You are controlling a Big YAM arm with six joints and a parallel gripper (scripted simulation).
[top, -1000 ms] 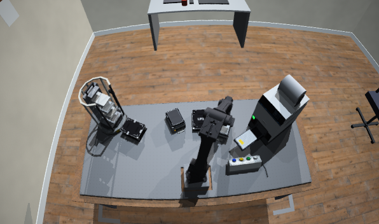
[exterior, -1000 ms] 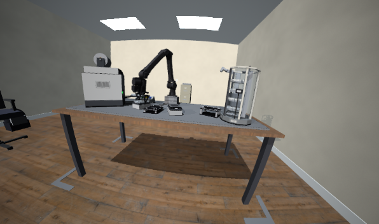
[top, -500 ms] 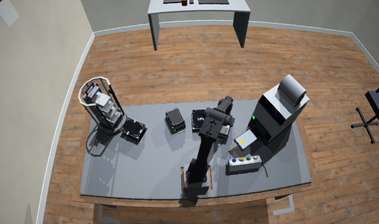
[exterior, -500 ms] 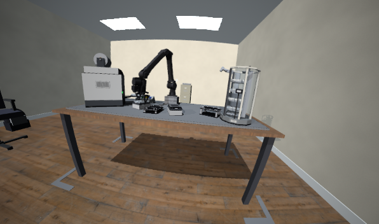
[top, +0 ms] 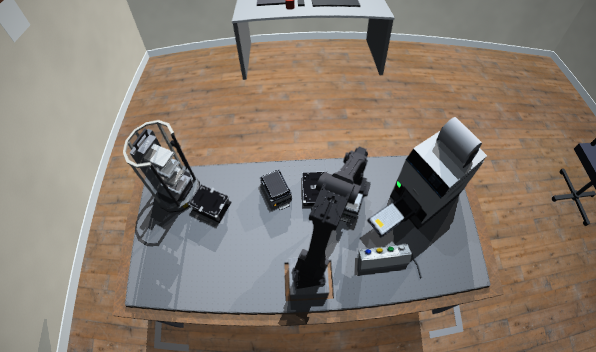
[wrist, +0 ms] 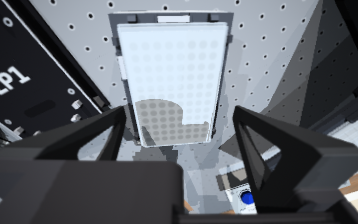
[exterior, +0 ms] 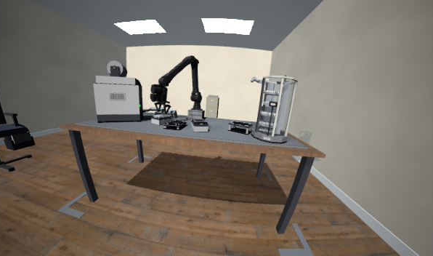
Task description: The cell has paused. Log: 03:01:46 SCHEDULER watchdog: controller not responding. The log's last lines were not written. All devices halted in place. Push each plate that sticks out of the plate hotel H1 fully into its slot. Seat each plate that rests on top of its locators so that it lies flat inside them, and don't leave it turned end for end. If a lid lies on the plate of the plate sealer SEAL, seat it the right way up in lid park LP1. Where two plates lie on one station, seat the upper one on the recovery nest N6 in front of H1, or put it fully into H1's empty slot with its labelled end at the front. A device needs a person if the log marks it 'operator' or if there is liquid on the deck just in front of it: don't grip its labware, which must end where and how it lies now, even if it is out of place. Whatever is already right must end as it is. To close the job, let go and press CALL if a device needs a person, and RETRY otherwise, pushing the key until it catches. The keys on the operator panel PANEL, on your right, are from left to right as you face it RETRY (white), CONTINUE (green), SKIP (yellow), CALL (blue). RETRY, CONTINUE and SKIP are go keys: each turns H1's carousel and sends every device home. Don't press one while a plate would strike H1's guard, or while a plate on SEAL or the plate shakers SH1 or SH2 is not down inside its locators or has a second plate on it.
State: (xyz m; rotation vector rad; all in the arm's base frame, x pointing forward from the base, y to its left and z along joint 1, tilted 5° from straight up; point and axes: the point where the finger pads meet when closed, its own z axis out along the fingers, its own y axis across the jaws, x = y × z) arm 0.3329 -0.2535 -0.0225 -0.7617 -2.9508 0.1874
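My gripper (wrist: 179, 111) (exterior: 161, 108) is open and empty, its fingers spread on either side of a pale well plate (wrist: 172, 75) (exterior: 160, 118) just below it. The plate lies in a grey station with locators, between lid park LP1 (wrist: 25, 85) (top: 311, 186) and the plate sealer SEAL (top: 436, 172) (exterior: 117, 101). I cannot tell whether it sits flat. In the top view the arm hides this plate. A pale plate with a yellow patch (top: 386, 219) lies on SEAL's stage. Plate hotel H1 (top: 158, 162) (exterior: 274, 109) stands at the left with pale plates in its slots.
The black nest N6 (top: 210, 202) (exterior: 240, 126) lies in front of H1. A dark shaker station with a plate (top: 276, 189) (exterior: 200, 122) stands left of LP1. The PANEL (top: 384, 257) with its four keys sits near SEAL; its blue key (wrist: 247, 197) shows under my right finger.
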